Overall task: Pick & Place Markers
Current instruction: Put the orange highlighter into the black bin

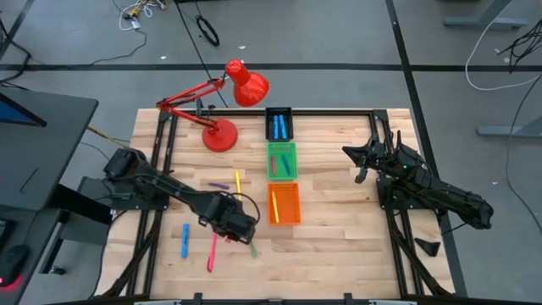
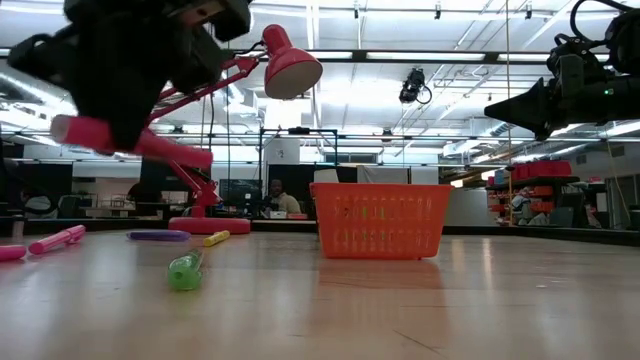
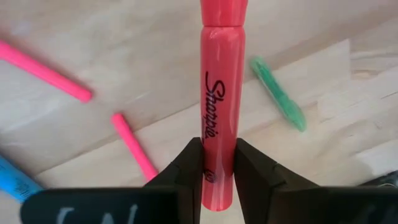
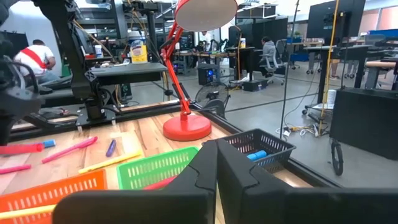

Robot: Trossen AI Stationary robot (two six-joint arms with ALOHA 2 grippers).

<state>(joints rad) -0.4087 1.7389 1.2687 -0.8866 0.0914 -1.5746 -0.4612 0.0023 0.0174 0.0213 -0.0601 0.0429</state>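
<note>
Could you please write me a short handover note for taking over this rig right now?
Left gripper: shut on a pink marker, lifted off the table near the front left.
Right gripper: shut, holding nothing, waiting above the table's right side.
Done: blue markers lie in the black tray, markers in the green tray, one yellow in the orange tray.
Left: place the held pink marker, then the loose ones on the wood: a blue marker, two more pink ones, a green one, a purple one and a yellow one.
</note>
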